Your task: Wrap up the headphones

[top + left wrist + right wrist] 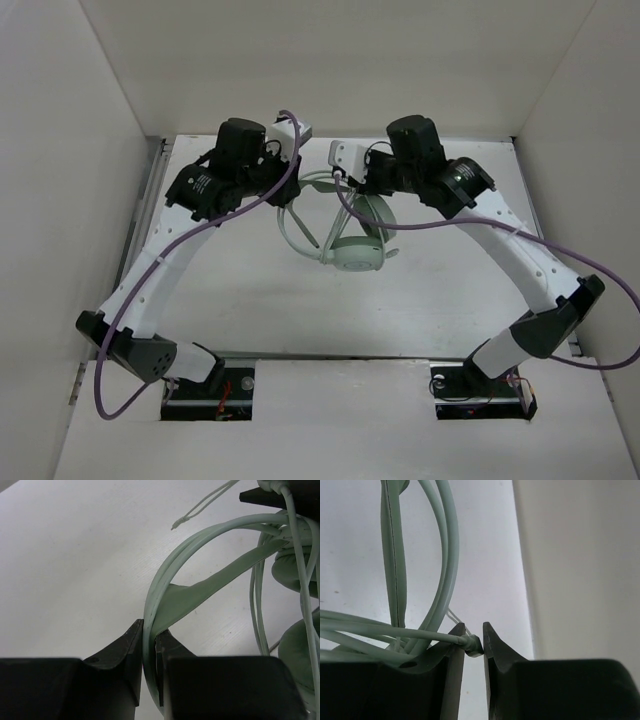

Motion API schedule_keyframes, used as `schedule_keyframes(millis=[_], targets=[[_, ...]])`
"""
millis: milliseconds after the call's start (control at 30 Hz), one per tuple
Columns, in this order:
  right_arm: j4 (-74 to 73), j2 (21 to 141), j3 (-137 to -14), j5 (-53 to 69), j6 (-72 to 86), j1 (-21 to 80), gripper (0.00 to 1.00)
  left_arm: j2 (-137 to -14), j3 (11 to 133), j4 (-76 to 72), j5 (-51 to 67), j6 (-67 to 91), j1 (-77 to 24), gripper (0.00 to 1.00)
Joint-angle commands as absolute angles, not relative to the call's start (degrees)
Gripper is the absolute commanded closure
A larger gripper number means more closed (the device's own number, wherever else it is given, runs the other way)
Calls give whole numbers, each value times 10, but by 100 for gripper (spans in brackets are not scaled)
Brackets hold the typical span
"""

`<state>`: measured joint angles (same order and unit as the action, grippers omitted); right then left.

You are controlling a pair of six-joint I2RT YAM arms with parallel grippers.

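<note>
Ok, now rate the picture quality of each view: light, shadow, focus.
Top external: even, soft light, faint shadows on the table, headphones in focus. Left wrist: left gripper nearly black; earcup at right edge soft. Right wrist: table washed out, right gripper dark, headband slightly soft.

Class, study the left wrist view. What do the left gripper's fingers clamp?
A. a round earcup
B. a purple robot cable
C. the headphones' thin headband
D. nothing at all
C: the left gripper is shut on the thin pale green headband, which arcs up from between its fingers.
</note>
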<state>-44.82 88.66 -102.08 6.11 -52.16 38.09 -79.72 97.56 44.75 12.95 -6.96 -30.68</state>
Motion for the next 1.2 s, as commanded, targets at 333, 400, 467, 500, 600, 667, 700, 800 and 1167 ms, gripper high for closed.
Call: schedule_keyframes(millis=[333,400,467,500,600,667,700,800,1167], targets=[[-542,818,-1065,452,-412,215,73,-749,998,435,293,37,-235,99],[-534,810,-1053,482,-396,200,72,-748,998,431,305,53,-227,99],[-520,801,-1031,503,-378,189,72,-748,998,424,315,68,-218,99],[-512,796,-1021,511,-368,183,72,-748,996,420,320,78,-212,99],[-492,783,-990,558,-331,159,71,-745,986,408,341,102,-197,99],[-472,775,-968,590,-301,145,70,-744,976,399,349,119,-189,99],[-459,771,-955,601,-283,138,70,-744,969,393,349,122,-187,99],[-394,751,-909,616,-223,112,71,-743,942,373,324,121,-182,99],[-103,640,-734,601,79,73,66,-772,789,216,200,127,-222,99]])
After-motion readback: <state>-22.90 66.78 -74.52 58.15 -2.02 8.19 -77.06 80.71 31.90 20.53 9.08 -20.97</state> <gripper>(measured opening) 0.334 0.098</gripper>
